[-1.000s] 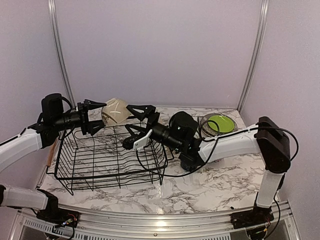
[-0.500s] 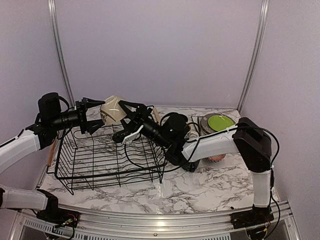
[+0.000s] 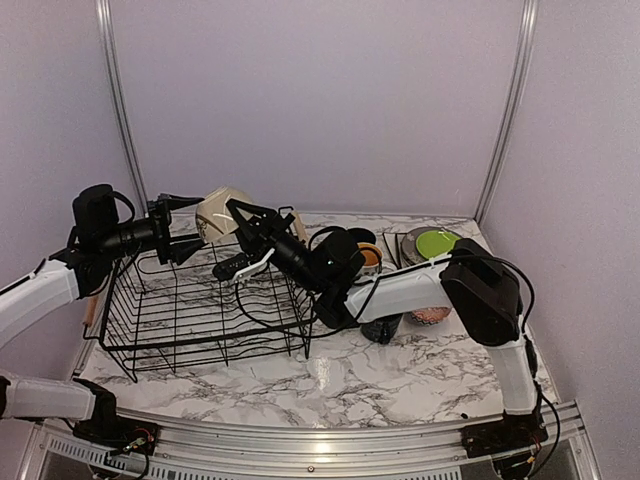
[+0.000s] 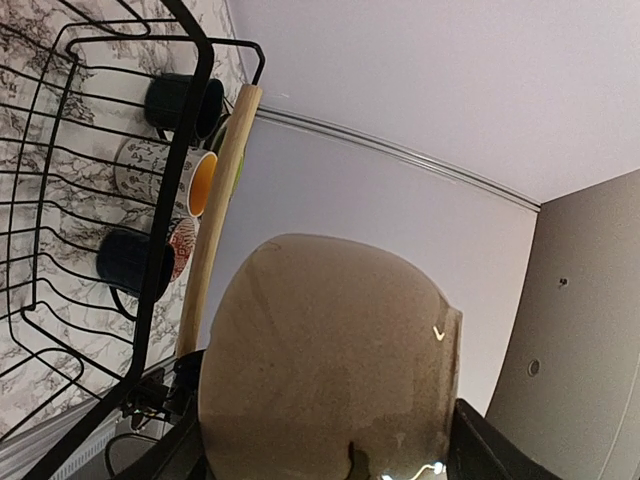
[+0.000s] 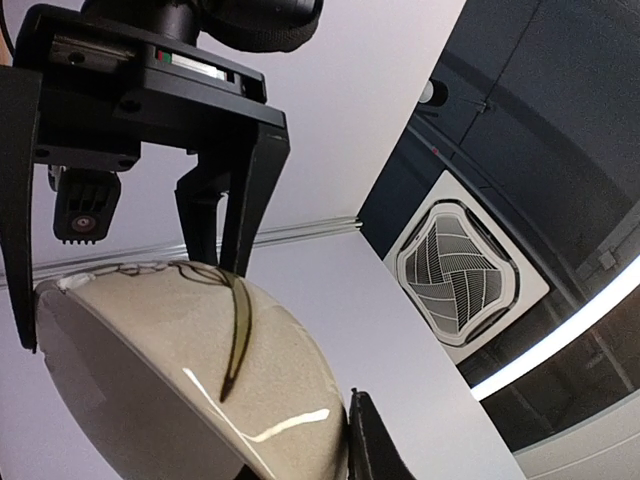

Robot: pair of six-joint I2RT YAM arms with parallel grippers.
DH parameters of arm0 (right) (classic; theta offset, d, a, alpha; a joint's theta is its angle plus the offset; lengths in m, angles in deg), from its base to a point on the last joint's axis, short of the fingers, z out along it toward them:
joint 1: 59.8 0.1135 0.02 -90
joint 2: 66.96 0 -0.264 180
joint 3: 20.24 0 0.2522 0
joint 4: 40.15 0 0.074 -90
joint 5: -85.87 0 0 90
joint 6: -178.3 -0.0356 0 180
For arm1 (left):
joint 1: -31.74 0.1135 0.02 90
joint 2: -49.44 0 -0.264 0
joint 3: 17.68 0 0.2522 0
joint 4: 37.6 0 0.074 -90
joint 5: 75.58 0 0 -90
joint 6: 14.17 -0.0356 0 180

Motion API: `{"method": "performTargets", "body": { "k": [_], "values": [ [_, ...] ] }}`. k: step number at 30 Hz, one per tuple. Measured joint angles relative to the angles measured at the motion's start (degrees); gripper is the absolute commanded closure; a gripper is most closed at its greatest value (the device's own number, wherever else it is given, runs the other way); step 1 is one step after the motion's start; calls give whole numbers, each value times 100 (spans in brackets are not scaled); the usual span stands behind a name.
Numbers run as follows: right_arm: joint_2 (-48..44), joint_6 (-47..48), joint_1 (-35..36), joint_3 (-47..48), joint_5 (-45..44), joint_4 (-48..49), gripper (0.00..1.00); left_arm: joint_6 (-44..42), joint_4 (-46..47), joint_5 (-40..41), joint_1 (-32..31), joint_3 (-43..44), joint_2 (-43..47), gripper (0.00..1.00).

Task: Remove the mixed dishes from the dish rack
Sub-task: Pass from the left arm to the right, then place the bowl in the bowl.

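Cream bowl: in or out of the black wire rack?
Out: the cream bowl hangs in the left gripper above the black wire rack.

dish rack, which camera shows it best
Top external: nearly the whole black wire dish rack shows from above. Left wrist catches only part of it and a wooden handle. Right wrist shows none of it.

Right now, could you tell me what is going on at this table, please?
The left end effector holds a cream dish in the air above the far side of the dish rack. The right end effector also grips that dish, perhaps for a hand-off. A lime-green plate and mugs sit on the table beside the rack.
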Motion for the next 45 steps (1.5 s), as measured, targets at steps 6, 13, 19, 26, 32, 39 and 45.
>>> {"method": "performTargets", "body": {
  "k": [6, 13, 19, 26, 32, 39, 45],
  "values": [
    [140, 236, 2, 155, -15, 94, 100, 111, -26, 98, 15, -37, 33, 43],
    [136, 341, 17, 155, -103, 96, 100, 138, -22, 162, 4, -107, 138, 14],
    [70, 48, 96, 155, -238, 70, 100, -216, -20, 186, -85, -146, 227, 1],
    [31, -122, 149, 170, -417, -26, 100, -640, -345, 275, -125, -162, 439, 1],
    [-304, -319, 181, 48, -527, -354, 100, -1126, -586, 741, -114, -192, 750, 1],
    [-702, -422, 197, -153, -686, -417, 100, -1342, -612, 1314, -114, -542, 1316, 1],
    [-1244, -911, 197, -363, -1244, -1281, 100, -2524, -1565, 1814, -103, 144, 1331, 1]
  ]
}}
